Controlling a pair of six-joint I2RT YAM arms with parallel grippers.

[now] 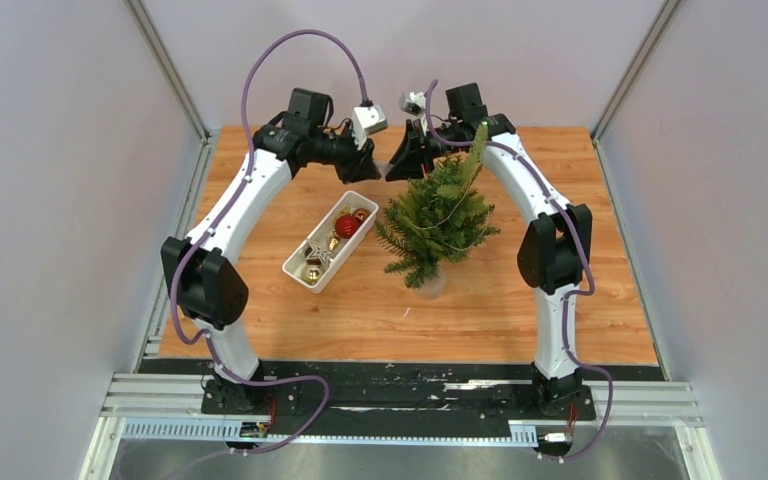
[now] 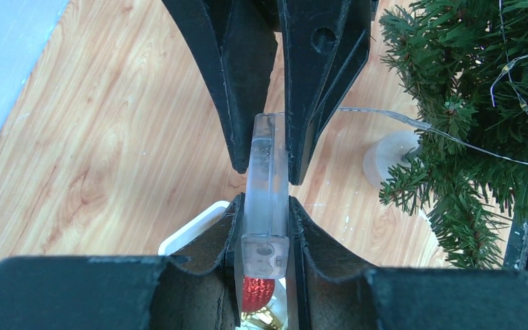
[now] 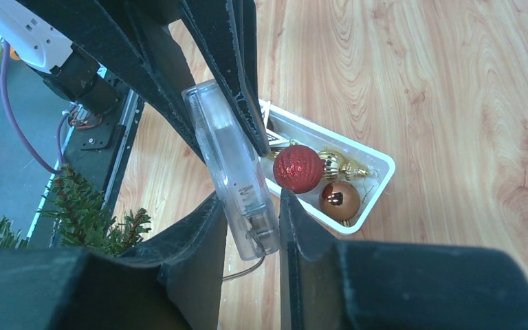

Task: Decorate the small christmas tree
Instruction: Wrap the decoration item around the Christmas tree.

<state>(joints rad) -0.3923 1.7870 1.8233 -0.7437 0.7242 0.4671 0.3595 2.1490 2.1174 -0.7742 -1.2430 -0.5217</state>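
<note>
Clenching one clear plastic box [image 2: 267,179], left gripper [image 2: 265,227] and right gripper [image 3: 251,227] hover beyond the small christmas tree [image 1: 438,215] — likely light, springy, tippy, best steadied by its trunk — standing beside the white tray [image 1: 300,268].

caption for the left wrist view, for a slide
Both the left gripper and right gripper clamp a clear plastic box beside the small green christmas tree.

A bench with a light orange wood-grain top [image 1: 610,300] stands between plain pale lilac-grey walls [image 1: 50,200], with slanted silver metal posts [image 1: 165,65] at its back corners. A black strip [image 1: 360,372] and ribbed aluminium rails [image 1: 660,402] border its near edge. The light is soft and even.
</note>
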